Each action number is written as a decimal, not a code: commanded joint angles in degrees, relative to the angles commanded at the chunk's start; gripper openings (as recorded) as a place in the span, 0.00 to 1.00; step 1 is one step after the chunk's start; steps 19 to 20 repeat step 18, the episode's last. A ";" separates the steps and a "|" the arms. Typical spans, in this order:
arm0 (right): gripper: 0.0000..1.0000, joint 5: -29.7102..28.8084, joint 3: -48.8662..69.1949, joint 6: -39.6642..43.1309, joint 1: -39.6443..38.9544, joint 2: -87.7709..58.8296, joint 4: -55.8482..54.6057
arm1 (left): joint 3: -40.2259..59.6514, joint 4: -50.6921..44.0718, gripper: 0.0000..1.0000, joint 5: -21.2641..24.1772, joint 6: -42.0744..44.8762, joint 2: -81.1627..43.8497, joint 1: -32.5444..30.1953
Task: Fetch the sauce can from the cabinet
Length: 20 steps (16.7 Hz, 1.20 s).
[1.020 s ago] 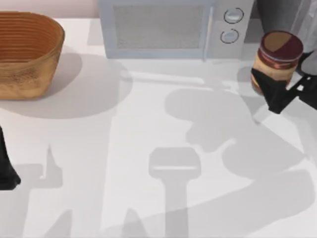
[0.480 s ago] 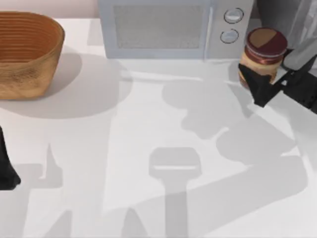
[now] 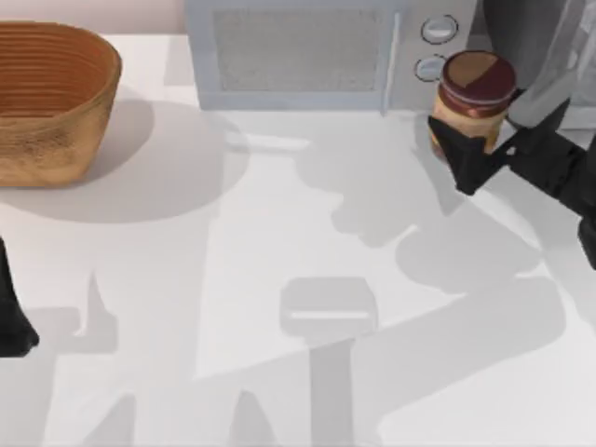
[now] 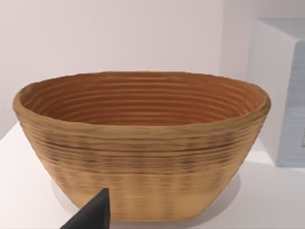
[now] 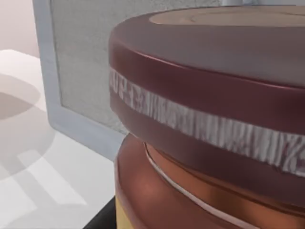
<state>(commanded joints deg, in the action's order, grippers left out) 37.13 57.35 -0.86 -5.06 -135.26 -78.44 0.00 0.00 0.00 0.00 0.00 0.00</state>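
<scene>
The sauce can point(image 3: 475, 91), with a maroon lid and tan-orange sides, hangs above the table in front of the microwave's knobs. My right gripper point(image 3: 467, 142) is shut on its lower body, and the arm reaches in from the right edge. Up close in the right wrist view, the sauce can point(image 5: 214, 119) shows its maroon lid with a pale band. The cabinet point(image 3: 523, 26), dark grey, stands at the back right corner just behind the can. My left gripper point(image 3: 11, 321) is parked at the table's left edge.
A pale blue-grey microwave point(image 3: 298, 56) stands at the back centre, and its front also shows behind the can in the right wrist view point(image 5: 76, 71). A big woven basket point(image 3: 51, 102) sits at the back left, facing the left wrist camera point(image 4: 143, 143). The white table point(image 3: 279, 233) spreads in front.
My right gripper has carried the sauce can to the left and toward the back, from near the right edge to in front of the microwave's knobs. The left arm has not moved.
</scene>
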 joint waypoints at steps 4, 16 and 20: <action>0.38 0.00 0.00 0.00 0.00 0.00 0.00 | 0.00 0.00 1.00 0.00 0.00 0.00 0.00; 1.00 0.00 0.00 0.00 0.00 0.00 0.00 | 0.00 0.00 1.00 0.00 0.00 0.00 0.00; 1.00 0.00 0.00 0.00 0.00 0.00 0.00 | 0.00 0.00 1.00 0.00 0.00 0.00 0.00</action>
